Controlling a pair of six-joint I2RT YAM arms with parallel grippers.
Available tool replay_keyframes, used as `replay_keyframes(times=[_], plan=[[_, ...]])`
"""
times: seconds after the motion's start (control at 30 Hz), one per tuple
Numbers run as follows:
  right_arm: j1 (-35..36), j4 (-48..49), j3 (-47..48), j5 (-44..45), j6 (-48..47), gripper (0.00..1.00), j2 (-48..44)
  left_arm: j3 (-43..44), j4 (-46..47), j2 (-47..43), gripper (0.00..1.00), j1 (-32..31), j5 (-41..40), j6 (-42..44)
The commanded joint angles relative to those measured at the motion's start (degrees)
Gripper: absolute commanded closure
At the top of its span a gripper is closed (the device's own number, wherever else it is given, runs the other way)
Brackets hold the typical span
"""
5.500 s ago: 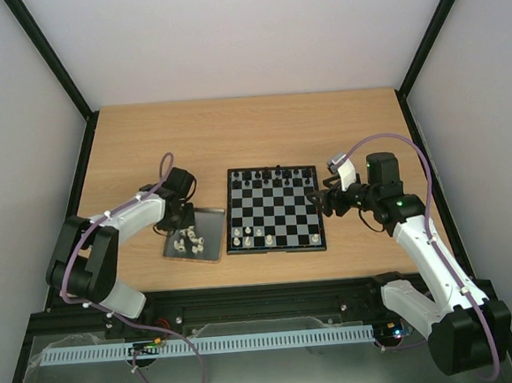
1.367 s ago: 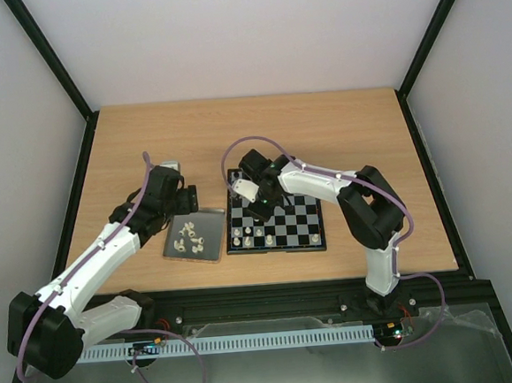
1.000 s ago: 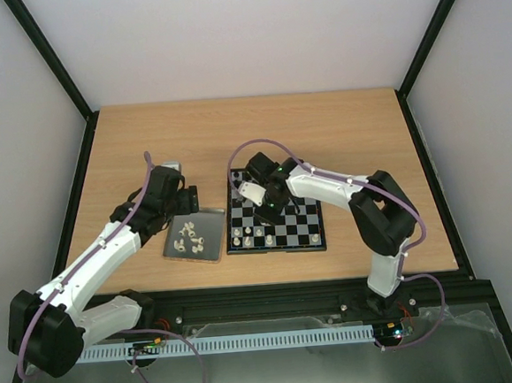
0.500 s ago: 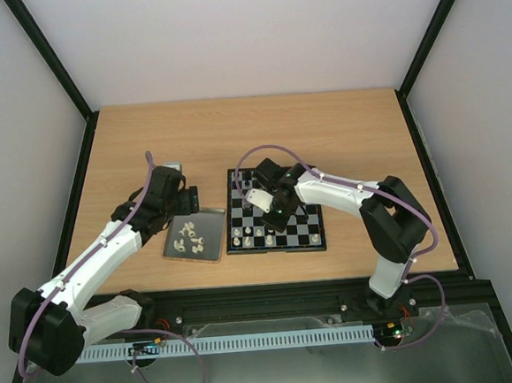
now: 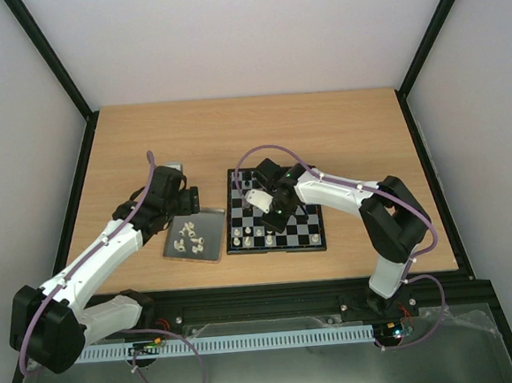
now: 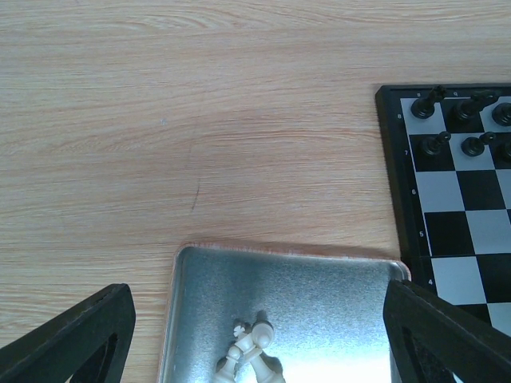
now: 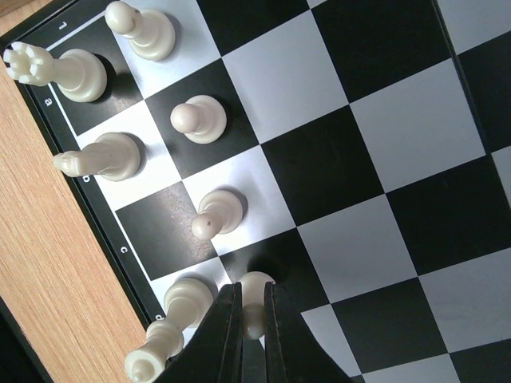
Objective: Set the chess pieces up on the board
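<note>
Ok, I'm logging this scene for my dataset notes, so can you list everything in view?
table: one, light wood, under everything
board: one, black and light-grey squares, middle of the table
tray: one, grey metal, just left of the board
white pieces on the board: at least eight, cream, near rows
white pieces in the tray: several, cream, heaped; exact count unclear
black pieces: count unclear, black, far rows of the board
left gripper: one, black, open above the tray
right gripper: one, black, shut on a white pawn that stands on a black square
</note>
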Motion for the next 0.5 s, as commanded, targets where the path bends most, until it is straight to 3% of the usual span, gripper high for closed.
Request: replay_keyframes(times=[0.0,0.23,0.47], plan=[[0.2,-1.6,-0.2,-0.5,0.6,0.97,1.4,-0.4,-0.2,0.7,0.12,0.3,0.3,0.3],[0.2,-1.1,-0.2,-0.2,0.8,0.96,2.2,-0.4,-0.3,0.9,0.12,0.3,0.5,0.3],[0.2,-1.2,0.0,-0.1,1.4,0.79,1.5,-0.4,-0.3,1.2,0.12,0.3,0.7,0.3]])
